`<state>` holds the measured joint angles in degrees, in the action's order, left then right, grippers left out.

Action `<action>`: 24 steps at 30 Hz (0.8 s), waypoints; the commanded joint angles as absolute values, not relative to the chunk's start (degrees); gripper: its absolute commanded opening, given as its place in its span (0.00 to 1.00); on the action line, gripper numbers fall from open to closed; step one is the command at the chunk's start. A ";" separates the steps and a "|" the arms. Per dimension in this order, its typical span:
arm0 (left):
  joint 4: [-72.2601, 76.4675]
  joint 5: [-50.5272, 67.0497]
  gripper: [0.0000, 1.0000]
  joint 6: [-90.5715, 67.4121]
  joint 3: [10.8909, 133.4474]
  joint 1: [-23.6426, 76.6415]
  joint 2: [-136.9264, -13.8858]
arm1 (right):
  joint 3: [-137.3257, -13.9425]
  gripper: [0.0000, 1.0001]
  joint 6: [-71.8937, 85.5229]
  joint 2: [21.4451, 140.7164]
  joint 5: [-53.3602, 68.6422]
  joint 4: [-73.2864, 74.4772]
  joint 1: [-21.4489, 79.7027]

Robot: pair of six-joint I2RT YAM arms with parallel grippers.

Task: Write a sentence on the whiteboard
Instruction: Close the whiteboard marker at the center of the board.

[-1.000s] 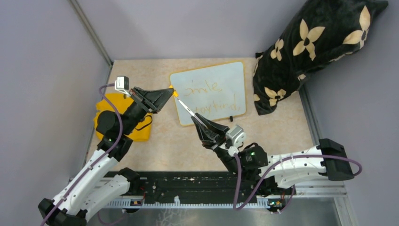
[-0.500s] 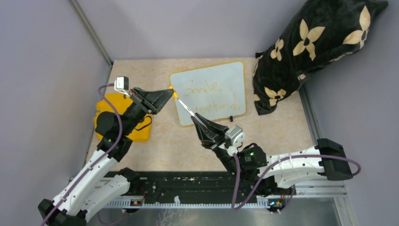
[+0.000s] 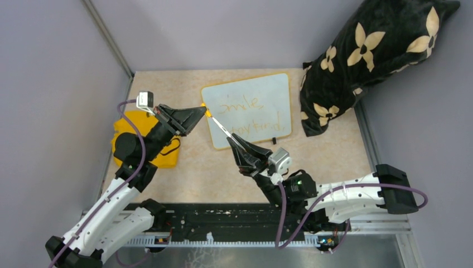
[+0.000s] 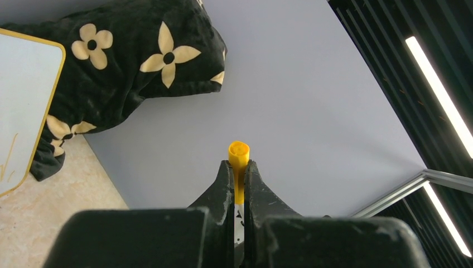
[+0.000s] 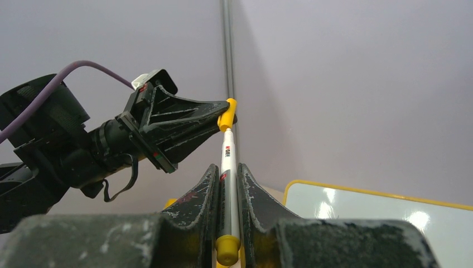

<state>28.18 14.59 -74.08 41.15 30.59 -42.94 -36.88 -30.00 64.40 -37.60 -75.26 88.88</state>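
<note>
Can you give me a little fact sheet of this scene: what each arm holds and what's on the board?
Left gripper: shut on yellow cap
Right gripper: shut on white marker
Cap and marker: meet end to end
Whiteboard: lying flat
Sentence: two faint orange handwritten lines
Right of board: black flowered cushion

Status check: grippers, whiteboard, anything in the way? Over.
Left gripper shut on yellow cap, right gripper shut on marker, cap at marker's end. Whiteboard flat, sentence written in two lines. Pillow beside board, clear of the writing.
</note>
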 commanded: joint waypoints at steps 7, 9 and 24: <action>31.98 17.59 0.00 -76.29 40.62 30.41 -42.89 | -40.69 0.00 -30.46 65.74 -38.03 -78.60 89.45; 32.14 17.87 0.00 -76.44 40.55 30.41 -42.97 | -40.69 0.00 -30.63 65.87 -38.13 -78.97 89.46; 36.59 19.13 0.00 -80.63 40.39 30.41 -45.53 | -43.66 0.00 -45.77 76.47 -36.32 -97.16 88.51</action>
